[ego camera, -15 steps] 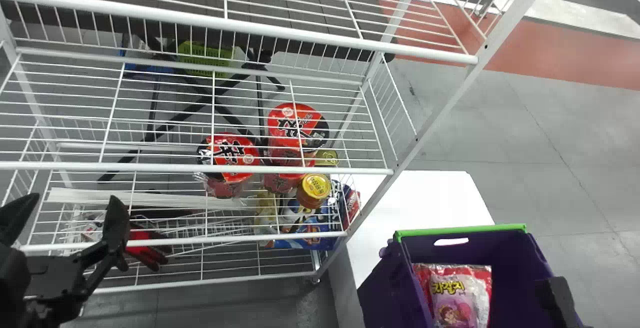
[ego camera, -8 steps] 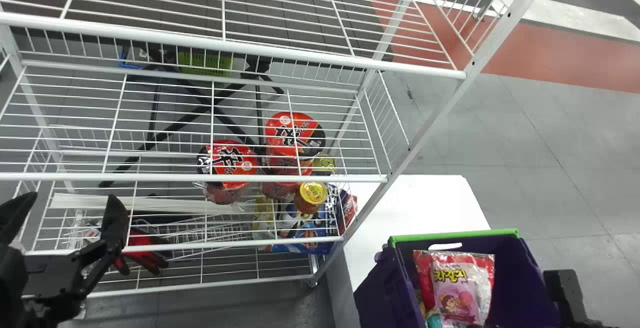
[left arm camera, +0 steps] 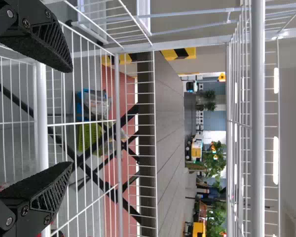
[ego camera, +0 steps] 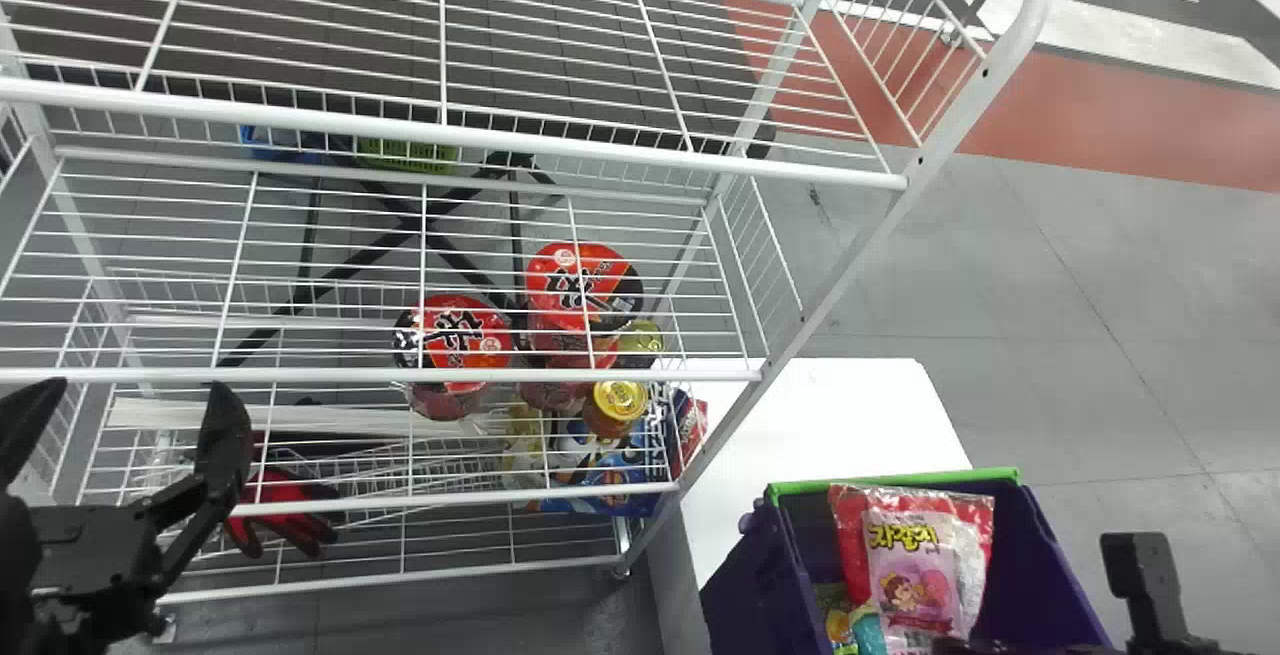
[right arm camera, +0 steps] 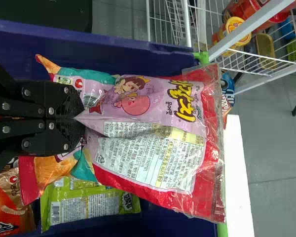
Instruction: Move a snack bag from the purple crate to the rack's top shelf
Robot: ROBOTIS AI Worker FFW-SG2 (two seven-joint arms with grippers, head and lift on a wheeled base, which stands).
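Right gripper (ego camera: 965, 647) is at the bottom edge of the head view, over the purple crate (ego camera: 750, 575). In the right wrist view my right gripper (right arm camera: 83, 118) is shut on one end of the pink-and-red snack bag (right arm camera: 143, 98), creasing it. The snack bag (ego camera: 915, 565) stands up within the crate's opening, its upper end near the green rim. My left gripper (ego camera: 128, 435) is open and empty in front of the rack's left part. Left gripper (left arm camera: 69, 118) has its fingers apart before the wire shelves. The rack's top shelf (ego camera: 400, 130) crosses the head view's upper part.
Other snack bags (right arm camera: 89, 207) lie in the crate, which stands by a white table (ego camera: 830, 415). Red noodle packs (ego camera: 455, 335), a yellow-lidded jar (ego camera: 615, 407) and red gloves (ego camera: 285, 510) sit on lower shelves. A slanted white post (ego camera: 850, 235) bounds the rack's right side.
The snack bag has risen from inside the crate toward its rim, held by my right gripper. Rack and crate appear lower in the head view. The left gripper has stayed open.
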